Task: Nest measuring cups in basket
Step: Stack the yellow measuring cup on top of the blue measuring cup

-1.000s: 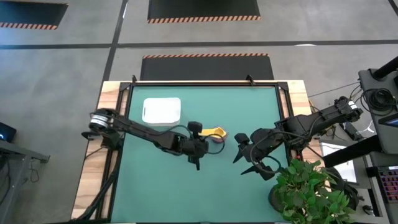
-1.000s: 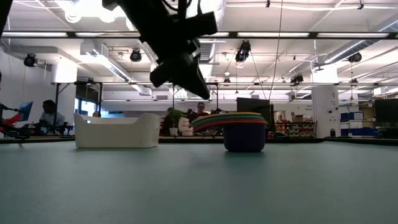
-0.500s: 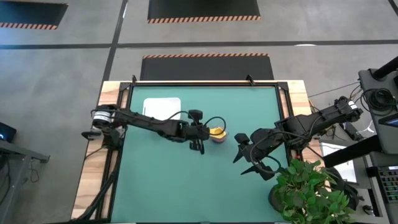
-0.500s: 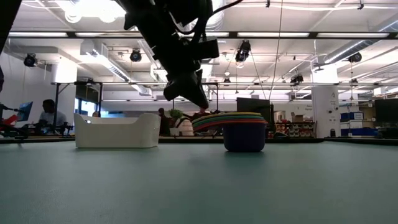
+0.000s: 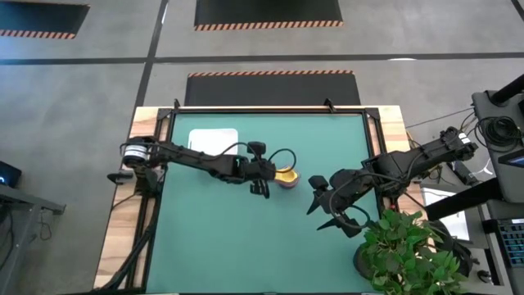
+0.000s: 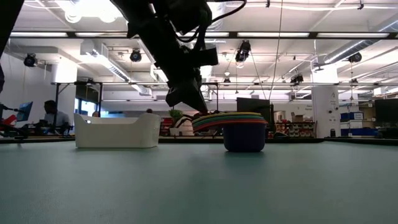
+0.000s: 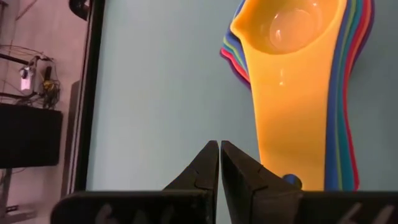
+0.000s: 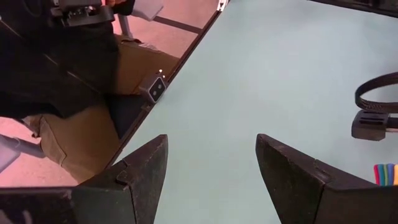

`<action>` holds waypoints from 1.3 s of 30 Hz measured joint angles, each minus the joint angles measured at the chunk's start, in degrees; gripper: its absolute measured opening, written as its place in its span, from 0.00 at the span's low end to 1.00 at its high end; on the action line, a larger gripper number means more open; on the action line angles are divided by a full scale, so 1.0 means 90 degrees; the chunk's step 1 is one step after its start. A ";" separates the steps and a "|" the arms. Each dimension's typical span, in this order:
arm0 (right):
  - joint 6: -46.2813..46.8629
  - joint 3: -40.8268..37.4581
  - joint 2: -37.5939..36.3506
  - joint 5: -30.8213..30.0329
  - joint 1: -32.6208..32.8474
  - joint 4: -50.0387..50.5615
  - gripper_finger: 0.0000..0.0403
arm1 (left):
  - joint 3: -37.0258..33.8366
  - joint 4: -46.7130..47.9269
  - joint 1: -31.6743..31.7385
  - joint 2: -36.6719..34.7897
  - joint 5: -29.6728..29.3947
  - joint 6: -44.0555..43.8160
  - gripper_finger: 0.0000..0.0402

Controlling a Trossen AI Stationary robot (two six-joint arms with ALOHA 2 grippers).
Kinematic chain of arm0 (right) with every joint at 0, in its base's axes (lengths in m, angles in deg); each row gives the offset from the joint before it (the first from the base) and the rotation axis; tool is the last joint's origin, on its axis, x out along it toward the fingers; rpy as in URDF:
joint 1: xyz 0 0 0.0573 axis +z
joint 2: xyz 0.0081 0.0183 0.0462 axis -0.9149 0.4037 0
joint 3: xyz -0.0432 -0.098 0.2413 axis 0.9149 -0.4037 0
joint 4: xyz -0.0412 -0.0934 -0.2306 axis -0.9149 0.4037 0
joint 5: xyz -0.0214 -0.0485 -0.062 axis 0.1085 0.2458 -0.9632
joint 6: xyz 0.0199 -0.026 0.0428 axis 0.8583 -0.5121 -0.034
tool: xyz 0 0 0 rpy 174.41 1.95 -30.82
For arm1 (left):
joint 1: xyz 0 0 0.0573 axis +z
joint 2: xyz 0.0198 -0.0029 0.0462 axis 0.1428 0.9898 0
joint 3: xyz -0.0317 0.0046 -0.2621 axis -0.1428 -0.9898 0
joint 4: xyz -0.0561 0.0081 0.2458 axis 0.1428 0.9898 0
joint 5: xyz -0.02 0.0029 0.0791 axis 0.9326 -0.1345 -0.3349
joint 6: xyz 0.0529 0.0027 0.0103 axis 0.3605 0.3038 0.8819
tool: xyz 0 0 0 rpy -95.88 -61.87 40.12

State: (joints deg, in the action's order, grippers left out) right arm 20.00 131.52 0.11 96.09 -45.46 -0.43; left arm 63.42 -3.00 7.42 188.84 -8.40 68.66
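Observation:
The measuring cups (image 5: 286,175) stand nested in one stack on the green table, yellow on top (image 7: 292,56), with the dark blue bowl lowest in the low view (image 6: 244,138). Their flat handles fan out toward my left gripper (image 5: 260,190). That gripper is shut (image 7: 219,146) and hangs low at the handles' free end (image 6: 198,112). The white basket (image 5: 211,139) sits on the table near the far left corner (image 6: 117,130), away from the cups. My right gripper (image 5: 327,209) waits open (image 8: 211,155) to the right of the stack, touching nothing. My left gripper's shut fingers (image 7: 239,174) come from above, slanting down, right beside the stacked handles (image 7: 298,155). I cannot tell whether they touch the handles.
A potted plant (image 5: 409,254) overhangs the table's near right corner, close in front of my right arm. Bare green table (image 5: 246,246) lies along the near side. The left arm reaches over the basket's near edge. People and desks show in the room beyond the table.
My left gripper has moved toward the far edge and down, closing in on the free end of the cups' handles. The cup stack and the basket have stayed where they were.

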 joint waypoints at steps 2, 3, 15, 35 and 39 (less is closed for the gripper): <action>-0.0007 0.0000 -0.0001 -0.0001 0.0000 -0.0018 0.57 | -0.0002 -0.0020 0.0012 0.0000 0.0140 0.0000 0.00; -0.0007 0.0000 -0.0002 -0.0001 0.0000 -0.0024 0.57 | -0.0002 -0.0050 0.0012 0.0000 0.0177 -0.0002 0.00; -0.0049 0.0000 -0.0002 -0.0002 0.0000 -0.0024 0.57 | -0.0044 -0.0131 0.0038 0.0000 0.0416 -0.0029 0.00; -0.0047 0.0000 -0.0001 -0.0002 0.0000 -0.0070 0.57 | -0.0283 -0.0362 0.0041 0.0034 0.0678 -0.0461 0.00; -0.0049 0.0000 0.0000 -0.0002 0.0000 -0.0070 0.57 | -0.0240 -0.0371 0.0041 0.0034 0.0675 -0.0500 0.00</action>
State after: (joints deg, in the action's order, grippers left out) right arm 19.56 131.52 0.11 96.06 -45.46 -1.06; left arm 61.26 -6.33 7.78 189.15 -2.32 64.16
